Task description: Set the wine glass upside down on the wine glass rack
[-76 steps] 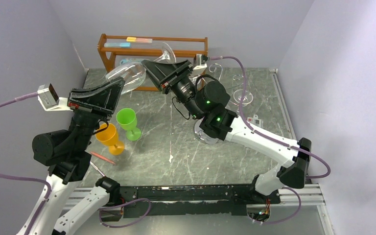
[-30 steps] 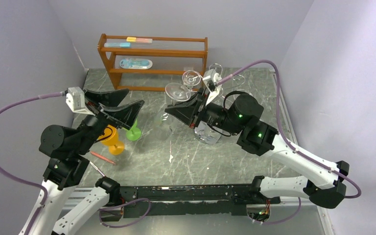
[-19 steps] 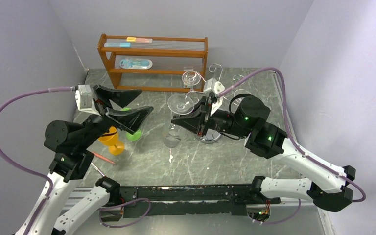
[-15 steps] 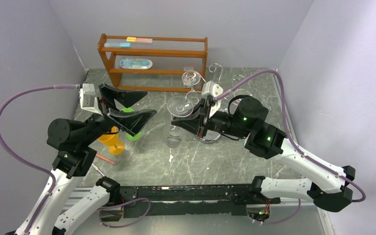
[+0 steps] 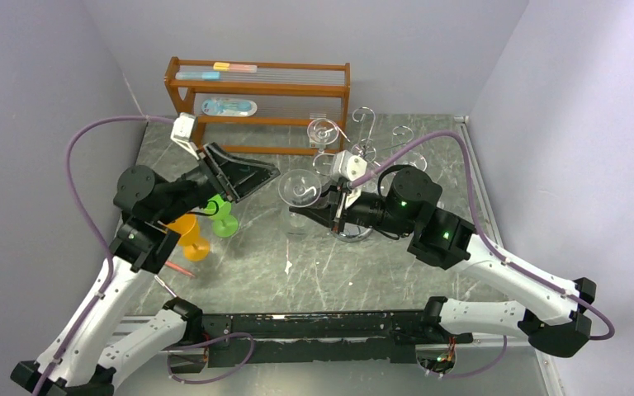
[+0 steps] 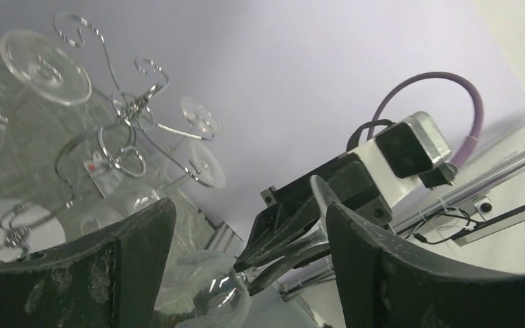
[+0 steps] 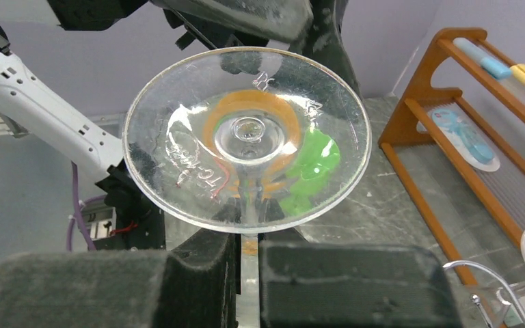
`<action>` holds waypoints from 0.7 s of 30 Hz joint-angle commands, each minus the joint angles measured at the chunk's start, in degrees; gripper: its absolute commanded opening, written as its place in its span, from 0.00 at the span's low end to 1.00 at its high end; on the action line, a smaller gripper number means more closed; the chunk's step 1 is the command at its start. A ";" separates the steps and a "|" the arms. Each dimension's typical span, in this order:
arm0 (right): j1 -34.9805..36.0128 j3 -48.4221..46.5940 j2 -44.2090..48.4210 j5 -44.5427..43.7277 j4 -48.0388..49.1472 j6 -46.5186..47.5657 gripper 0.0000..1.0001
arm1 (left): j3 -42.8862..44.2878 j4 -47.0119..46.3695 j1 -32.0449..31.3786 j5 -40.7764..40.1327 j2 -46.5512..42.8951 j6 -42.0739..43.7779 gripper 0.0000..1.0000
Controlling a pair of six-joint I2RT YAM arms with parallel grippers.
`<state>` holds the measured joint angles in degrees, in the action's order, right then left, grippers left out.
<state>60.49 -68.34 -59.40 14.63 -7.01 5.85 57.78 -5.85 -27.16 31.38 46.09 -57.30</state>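
My right gripper [image 5: 300, 211] is shut on the stem of the clear wine glass [image 5: 300, 188], which hangs foot up and bowl down over the table, left of the wine glass rack [image 5: 366, 151]. In the right wrist view the round foot of the wine glass [image 7: 246, 137] stands above the closed right gripper [image 7: 248, 239]. My left gripper [image 5: 257, 180] is open just left of the glass, touching nothing. In the left wrist view the left gripper [image 6: 249, 212] frames the right fingers, the glass bowl [image 6: 205, 294] and the chrome rack [image 6: 126, 113].
Other clear glasses [image 5: 324, 130] hang on the rack. A brown wooden shelf [image 5: 256, 87] stands at the back. A green cup [image 5: 221, 216], an orange cup [image 5: 186, 235] and a red pencil [image 5: 173, 266] sit under the left arm. Pale lavender-grey walls close both sides.
The left arm has swung down and right, bringing its open gripper beside the glass. The right gripper has shifted the held glass slightly lower and turned it foot up.
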 commanded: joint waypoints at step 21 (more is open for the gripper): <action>0.06 -1.00 -4.74 0.58 3.19 6.26 0.00 | 4.62 7.73 0.18 15.00 1.51 -6.84 0.44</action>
<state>60.49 -68.34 -62.81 15.27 -6.72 10.22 60.49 -2.94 -27.16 42.22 47.24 -64.34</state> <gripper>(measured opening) 0.061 0.491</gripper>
